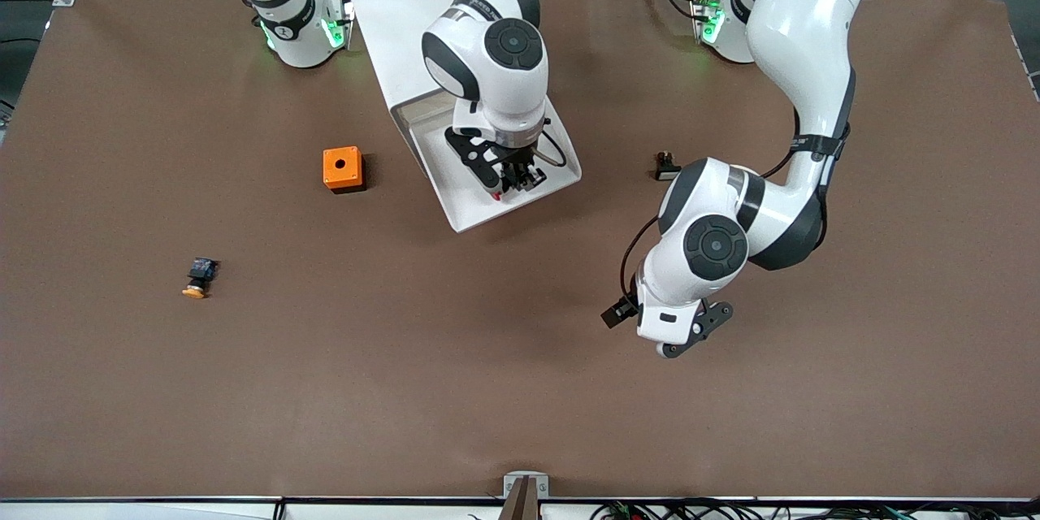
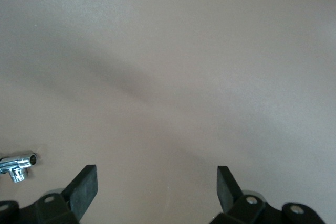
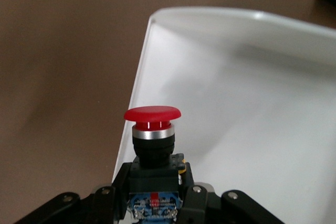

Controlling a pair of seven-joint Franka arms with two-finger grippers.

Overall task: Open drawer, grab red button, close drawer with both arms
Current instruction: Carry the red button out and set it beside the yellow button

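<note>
The button (image 3: 152, 129) sits clamped in the right pincer (image 3: 155, 203): its black-and-blue body is squeezed between the fingers, and its round red cap, with a silver ring under it, points away from the wrist. The cap is smooth and mushroom-shaped, wider than the black collar below it. In the front view the right pincer (image 1: 513, 179) and the button (image 1: 497, 195) are up above the drawer (image 1: 471, 207), near its open end; the button has left the drawer floor, though it shows there only as a speck of red under the fingers.

So the task looks about halfway done. The drawer is pulled well out of the white cabinet (image 1: 398, 8) and the grab has been made. What is left, as I judge it, is carrying the button away from the tray and pushing the drawer shut.

The left pincer (image 1: 691, 337) hangs over bare tabletop (image 1: 487, 390), well apart from the drawer, toward the left arm's end; its fingers (image 2: 84, 187) stand wide with nothing between them, and that arm waits.

Farther from the right pincer lie an orange box (image 1: 343, 169) just beside the drawer, an orange-capped button (image 1: 198, 277) and a small black switch (image 1: 666, 166).
</note>
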